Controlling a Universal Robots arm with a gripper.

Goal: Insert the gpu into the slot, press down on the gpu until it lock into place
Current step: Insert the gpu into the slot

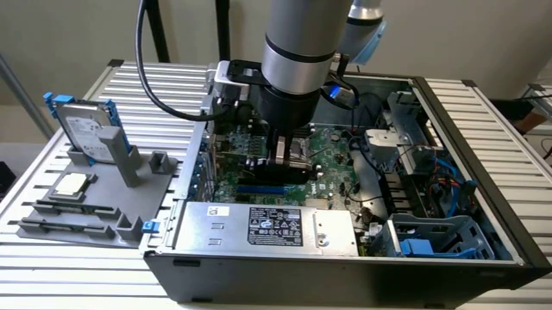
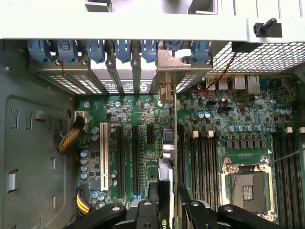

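Observation:
My gripper (image 1: 289, 166) reaches down into the open computer case (image 1: 509, 245) over the green motherboard (image 1: 332, 177). It is shut on the gpu (image 2: 167, 157), a thin black card that stands on edge between the fingers (image 2: 153, 200). The card's metal end bracket (image 2: 169, 64) lies against the rear slot openings of the case. In the exterior view the gpu (image 1: 291, 174) is a dark block under the gripper, just behind a piece of the bright-blue slot (image 1: 261, 190). I cannot tell whether the card's lower edge sits in the slot.
A silver labelled power-supply box (image 1: 267, 226) fills the near side of the case. A blue drive cage (image 1: 431, 242) and cables are toward the exterior view's right. The CPU socket (image 2: 250, 186) and black memory slots (image 2: 205, 162) lie beside the card. A grey fixture with a hard drive (image 1: 86, 129) stands outside the case.

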